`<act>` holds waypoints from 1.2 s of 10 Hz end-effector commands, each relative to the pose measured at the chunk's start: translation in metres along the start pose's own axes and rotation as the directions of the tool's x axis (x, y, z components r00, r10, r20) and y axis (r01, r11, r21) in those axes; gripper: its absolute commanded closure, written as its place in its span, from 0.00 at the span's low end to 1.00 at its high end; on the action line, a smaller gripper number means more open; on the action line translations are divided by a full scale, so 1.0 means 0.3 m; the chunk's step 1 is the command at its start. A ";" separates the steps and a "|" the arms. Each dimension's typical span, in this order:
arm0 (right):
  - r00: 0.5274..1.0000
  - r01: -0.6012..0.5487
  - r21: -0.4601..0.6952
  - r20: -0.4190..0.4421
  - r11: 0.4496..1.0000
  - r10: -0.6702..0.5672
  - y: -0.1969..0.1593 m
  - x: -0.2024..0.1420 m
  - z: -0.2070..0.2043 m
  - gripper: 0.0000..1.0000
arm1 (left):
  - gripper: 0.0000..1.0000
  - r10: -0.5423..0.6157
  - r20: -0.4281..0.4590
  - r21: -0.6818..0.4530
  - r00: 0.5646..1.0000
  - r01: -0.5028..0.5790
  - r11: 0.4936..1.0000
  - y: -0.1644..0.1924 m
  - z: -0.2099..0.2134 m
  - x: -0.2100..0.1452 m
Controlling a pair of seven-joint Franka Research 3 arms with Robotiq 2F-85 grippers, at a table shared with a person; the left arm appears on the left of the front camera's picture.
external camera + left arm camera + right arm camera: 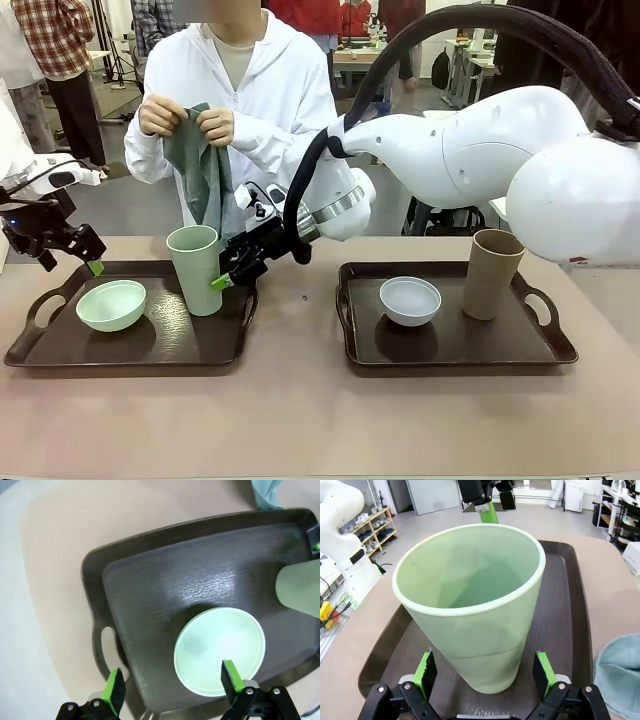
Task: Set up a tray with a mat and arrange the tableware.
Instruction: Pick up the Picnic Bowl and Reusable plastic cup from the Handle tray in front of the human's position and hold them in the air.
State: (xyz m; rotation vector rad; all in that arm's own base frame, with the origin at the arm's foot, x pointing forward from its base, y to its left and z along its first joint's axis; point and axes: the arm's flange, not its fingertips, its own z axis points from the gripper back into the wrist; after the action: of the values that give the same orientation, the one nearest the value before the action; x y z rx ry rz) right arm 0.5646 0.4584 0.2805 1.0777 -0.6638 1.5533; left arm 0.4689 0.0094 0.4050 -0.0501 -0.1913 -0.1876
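Note:
A pale green cup (195,268) and a pale green bowl (111,304) stand on the left dark tray (60,352). A white bowl (410,299) and a tan cup (491,273) stand on the right tray (450,352). My right gripper (228,272) reaches across to the green cup (470,605), and its open fingers (426,667) flank the cup's middle with small gaps. My left gripper (70,262) hovers open over the left tray's far corner, above the bowl (220,650). The person holds up a grey-green cloth mat (203,165) in both hands.
My right arm (450,150) spans the table's middle above the right tray. The left tray's handle (107,647) lies near my left fingers. Part of the cloth (620,675) hangs beside the left tray. Bare tabletop (300,420) stretches along the front.

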 end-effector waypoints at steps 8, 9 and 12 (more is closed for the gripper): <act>0.999 -0.020 0.048 0.026 0.999 0.019 -0.007 -0.020 -0.037 0.00 | 0.00 -0.006 -0.009 0.004 1.000 0.006 1.000 -0.033 -0.058 -0.042; 0.999 -0.015 0.054 0.037 0.998 0.013 -0.014 -0.023 -0.046 0.00 | 0.00 -0.010 -0.036 0.017 0.999 0.010 1.000 -0.033 -0.063 -0.044; 0.997 -0.041 0.027 0.063 0.999 0.039 -0.020 -0.023 -0.059 0.00 | 0.00 -0.027 -0.091 0.042 0.995 0.031 0.999 -0.056 -0.100 -0.034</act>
State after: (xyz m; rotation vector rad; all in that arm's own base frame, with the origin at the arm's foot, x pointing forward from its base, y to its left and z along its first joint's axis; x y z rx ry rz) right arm 0.5625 0.4693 0.2680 1.1312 -0.6602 1.5587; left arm 0.4566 -0.0031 0.3744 -0.0321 -0.1309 -0.2270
